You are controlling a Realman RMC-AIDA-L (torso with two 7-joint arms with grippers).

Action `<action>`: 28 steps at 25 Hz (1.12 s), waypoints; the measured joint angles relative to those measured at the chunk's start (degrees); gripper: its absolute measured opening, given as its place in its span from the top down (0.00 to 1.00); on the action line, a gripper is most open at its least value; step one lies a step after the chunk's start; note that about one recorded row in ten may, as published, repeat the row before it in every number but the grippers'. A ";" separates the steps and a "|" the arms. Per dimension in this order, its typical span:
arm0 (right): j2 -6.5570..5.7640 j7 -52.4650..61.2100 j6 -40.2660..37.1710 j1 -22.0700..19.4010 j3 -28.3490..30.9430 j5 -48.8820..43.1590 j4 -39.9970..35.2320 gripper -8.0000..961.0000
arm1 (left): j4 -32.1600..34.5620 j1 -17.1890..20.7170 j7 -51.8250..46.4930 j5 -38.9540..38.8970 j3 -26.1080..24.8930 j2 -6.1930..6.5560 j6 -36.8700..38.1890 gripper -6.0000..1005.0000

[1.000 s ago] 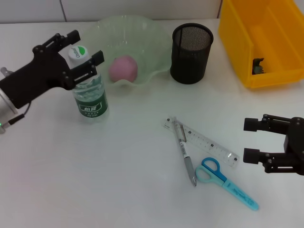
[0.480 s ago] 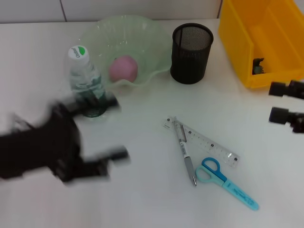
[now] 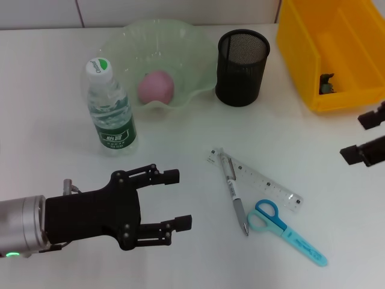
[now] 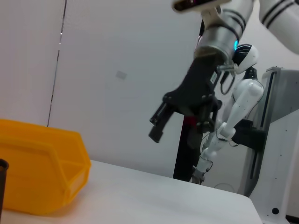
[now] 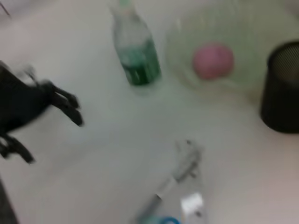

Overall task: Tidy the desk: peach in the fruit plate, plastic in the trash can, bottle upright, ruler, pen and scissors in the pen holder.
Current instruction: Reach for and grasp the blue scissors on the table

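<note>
Left gripper (image 3: 178,200): you see it low over the bare table, in front of the bottle and well apart from it; its fingers are spread wide and hold nothing.
Right gripper (image 3: 364,135): it sits at the right edge of the head view, just in front of the bin; two finger tips show with a gap between them, holding nothing. The left wrist view shows it raised above the table (image 4: 154,198).
Bottle (image 3: 110,108): upright, just left of the plate, white cap with a green patch on top. The green label carries white writing, but you probably cannot read it from here.
Peach (image 3: 156,86): pink, lying inside the plate.
Plate (image 3: 198,51): pale green, wavy rim, at the back between bottle and holder.
Holder (image 3: 242,60): black mesh cup, upright, just right of the plate; nothing shows above its rim.
Bin (image 3: 313,51): yellow, at the back right; a small dark scrap (image 3: 326,84) lies inside.
Ruler (image 3: 264,182): clear, flat on the table, printed scale marks visible but no figures legible.
Pen (image 3: 235,195): lies across the ruler's left end, tip toward you.
Scissors (image 3: 283,229): blue handles, closed, just beside the ruler's right end.
</note>
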 joint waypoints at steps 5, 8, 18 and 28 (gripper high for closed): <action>1.86 1.33 -0.28 9.86 -7.06 -9.68 4.95 0.13 | 0.03 -0.05 -0.14 0.06 -0.11 -0.01 -0.24 0.19; 2.56 1.69 0.07 11.32 -9.83 -12.16 8.10 0.13 | 0.18 0.03 -0.25 0.07 -0.27 0.04 -0.22 0.19; 3.05 17.83 3.03 3.86 -31.79 -13.12 3.18 0.15 | 0.42 0.22 -0.38 -0.27 -1.08 0.22 0.05 0.19; 3.31 23.12 7.24 -1.49 -40.17 -15.94 2.66 0.17 | 0.43 0.12 -0.42 -0.25 -1.17 0.20 -0.12 0.19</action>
